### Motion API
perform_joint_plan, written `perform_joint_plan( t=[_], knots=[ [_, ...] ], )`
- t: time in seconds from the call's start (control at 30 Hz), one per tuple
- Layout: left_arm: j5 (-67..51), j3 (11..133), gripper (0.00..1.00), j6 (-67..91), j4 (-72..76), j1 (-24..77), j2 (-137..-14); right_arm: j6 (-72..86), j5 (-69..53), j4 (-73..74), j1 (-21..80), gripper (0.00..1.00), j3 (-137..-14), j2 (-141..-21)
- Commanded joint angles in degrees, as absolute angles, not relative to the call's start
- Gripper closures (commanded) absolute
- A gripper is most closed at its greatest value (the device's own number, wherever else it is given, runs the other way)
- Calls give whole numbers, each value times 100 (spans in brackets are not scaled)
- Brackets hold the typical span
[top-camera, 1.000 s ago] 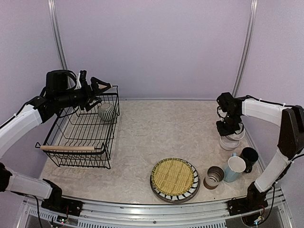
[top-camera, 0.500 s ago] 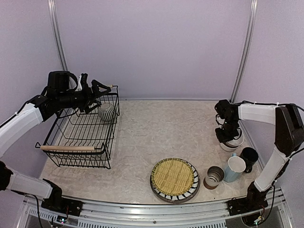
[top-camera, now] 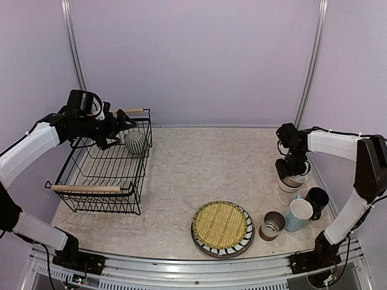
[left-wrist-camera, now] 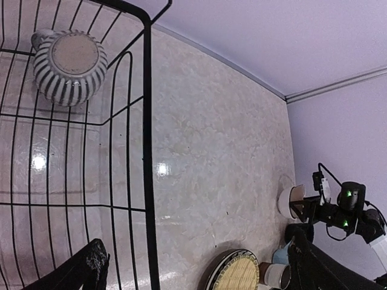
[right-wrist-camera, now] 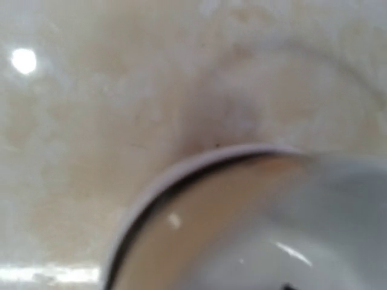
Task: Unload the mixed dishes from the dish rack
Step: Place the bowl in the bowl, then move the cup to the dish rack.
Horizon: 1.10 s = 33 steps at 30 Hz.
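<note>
The dish rack (top-camera: 97, 181), a black wire basket with wooden handles, stands at the left. In its far right corner sits the grey-striped pot (top-camera: 135, 142) (left-wrist-camera: 69, 58). My left gripper (top-camera: 119, 119) (left-wrist-camera: 205, 279) hovers open just left of the pot, over the rack's far end. At the right, the white and beige bowls (top-camera: 292, 183) (left-wrist-camera: 288, 202) rest nested on the table. My right gripper (top-camera: 290, 171) is right on top of them. The right wrist view shows only a blurred bowl rim (right-wrist-camera: 181, 170); its fingers are hidden.
The striped plate (top-camera: 199, 238) with the yellow woven mat (top-camera: 221, 224) lies at front centre. The brown-white cup (top-camera: 272, 225), light blue mug (top-camera: 297, 214) and black mug (top-camera: 317, 199) stand beside it, in front of the bowls. Walls close the back and sides.
The right gripper came down with a bowl onto the other bowl at the right. The left arm drew back slightly to the left over the rack's far end.
</note>
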<state>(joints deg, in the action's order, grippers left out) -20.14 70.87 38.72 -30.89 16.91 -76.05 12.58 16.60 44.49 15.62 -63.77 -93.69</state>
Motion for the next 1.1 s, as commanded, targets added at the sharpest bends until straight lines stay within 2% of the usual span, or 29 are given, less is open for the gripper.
perform_joint_plan(
  t=[0.0, 0.13, 0.27, 0.5, 0.67, 1.07],
  knots=[
    [-2035, 6959, 1, 4025, -2947, 1219, -7663, 1215, 1502, 4499, 1528, 34, -6572, -8745],
    [-2050, 6908, 1, 4550, -2657, 885, -7881, 1214, 1374, 4531, 1525, 20, -6659, -8247],
    [-2255, 6859, 1, 5226, -2200, 632, -8284, 1217, 1108, 4433, 1531, 16, -6640, -7787],
    [-2580, 6438, 1, 6364, -651, 422, -9130, 1369, 656, 4201, 1533, 13, -6384, -7195],
    [-2477, 6659, 1, 6614, -338, 422, -9921, 1479, 454, 4156, 1531, 12, -6219, -7066],
    [-1539, 6929, 1, 6948, 763, 647, -11152, 1493, 366, 4011, 1546, 12, -6017, -7005]
  ],
)
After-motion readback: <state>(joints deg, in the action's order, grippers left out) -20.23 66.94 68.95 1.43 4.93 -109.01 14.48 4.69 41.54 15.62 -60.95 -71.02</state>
